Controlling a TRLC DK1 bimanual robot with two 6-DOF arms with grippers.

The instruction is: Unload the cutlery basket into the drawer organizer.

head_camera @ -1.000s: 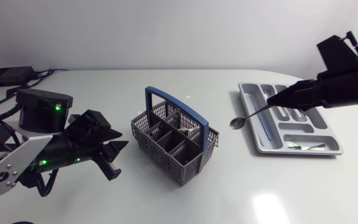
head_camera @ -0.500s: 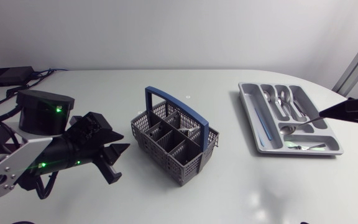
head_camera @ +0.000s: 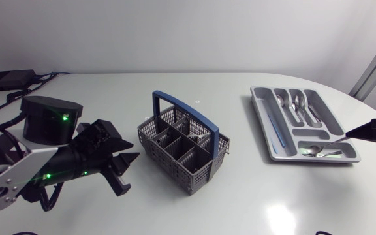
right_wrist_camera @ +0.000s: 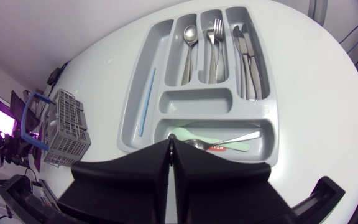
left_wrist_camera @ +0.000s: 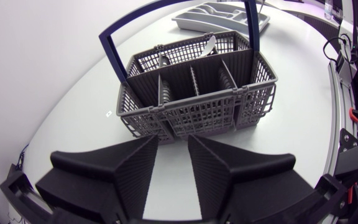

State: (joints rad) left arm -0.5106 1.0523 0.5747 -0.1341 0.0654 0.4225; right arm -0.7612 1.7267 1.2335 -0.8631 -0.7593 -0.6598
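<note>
Grey cutlery basket [head_camera: 185,147] with a blue handle sat mid-tabletop [head_camera: 240,196], cutlery visible inside. Drawer organizer [head_camera: 311,132] lay at its 3 o'clock, part-filled. Left hand [head_camera: 128,173] at the basket's 8 o'clock, fingers spread, empty. Right hand [head_camera: 348,136] at the organizer's 4 o'clock, fingers closed on a spoon's handle.

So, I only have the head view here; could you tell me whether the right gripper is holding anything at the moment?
Observer: Yes. In the right wrist view the right gripper has its fingers closed on a spoon's handle.
Operator: Thank you. What lies in the organizer compartment nearest to it?
Observer: A spoon and a pale green utensil, crossing each other in the drawer organizer.
Operator: And is the basket empty?
Observer: Not yet. The left wrist view shows silver cutlery in the cutlery basket, in compartments on the side away from the open left gripper.
</note>
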